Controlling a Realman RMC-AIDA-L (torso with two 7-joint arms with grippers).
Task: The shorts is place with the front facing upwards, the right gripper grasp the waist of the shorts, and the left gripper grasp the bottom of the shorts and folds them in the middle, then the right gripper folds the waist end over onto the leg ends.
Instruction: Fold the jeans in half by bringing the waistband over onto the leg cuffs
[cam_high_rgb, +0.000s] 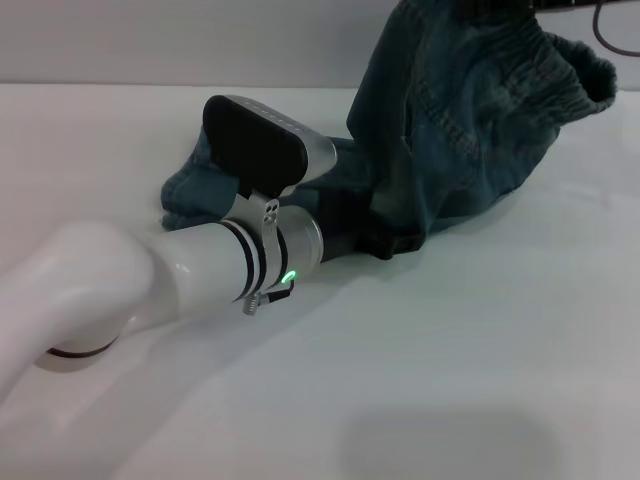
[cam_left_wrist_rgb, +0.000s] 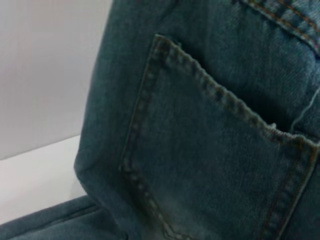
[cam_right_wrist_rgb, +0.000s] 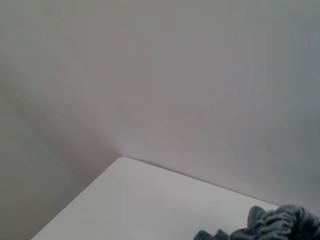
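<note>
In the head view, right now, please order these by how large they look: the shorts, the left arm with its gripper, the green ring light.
1. The shorts and the left arm with its gripper look similar in area; the arm is nearer the camera, so unranked.
2. The green ring light, clearly smallest.

No readable text, label, brand or number from where I sit: nothing on the shorts (cam_high_rgb: 450, 120), nothing on the left gripper (cam_high_rgb: 375, 240).

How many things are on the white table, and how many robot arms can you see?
Shorts: 1, blue-green denim, waistband lifted
Robot arms: 2 in view, the right one only partly, with the left gripper at the shorts
White table: 1
Total: 4
</note>
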